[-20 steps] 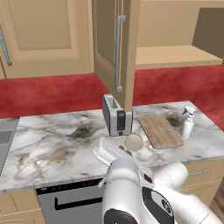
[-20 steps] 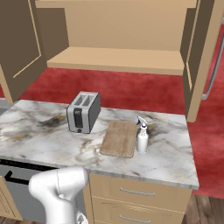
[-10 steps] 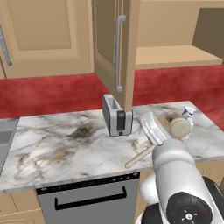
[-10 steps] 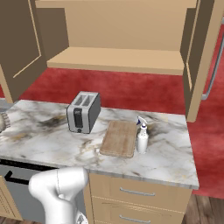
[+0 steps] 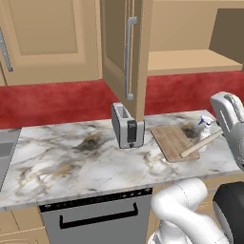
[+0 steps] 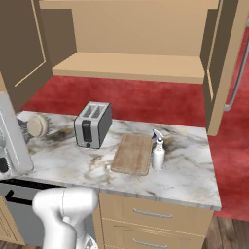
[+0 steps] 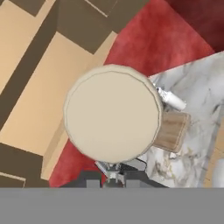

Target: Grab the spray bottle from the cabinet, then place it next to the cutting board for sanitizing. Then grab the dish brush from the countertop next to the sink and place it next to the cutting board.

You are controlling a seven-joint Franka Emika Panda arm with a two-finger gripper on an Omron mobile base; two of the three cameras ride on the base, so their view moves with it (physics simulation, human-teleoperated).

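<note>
Room: bare white-grey marble countertop left of flat brown wooden cutting board; small white spray bottle just beside its far edge.
Arm: raised over counter.
Pincer: clamped on thin beige round-headed dish brush, head above fingertips, handle slanting over counter.

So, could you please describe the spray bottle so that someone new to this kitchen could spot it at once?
Start at the marble countertop below the open wall cabinet. To the right of the silver toaster lies the wooden cutting board, and the spray bottle stands upright at the board's right edge. It is the one small white bottle there, topped with a blue-grey trigger head.
</note>
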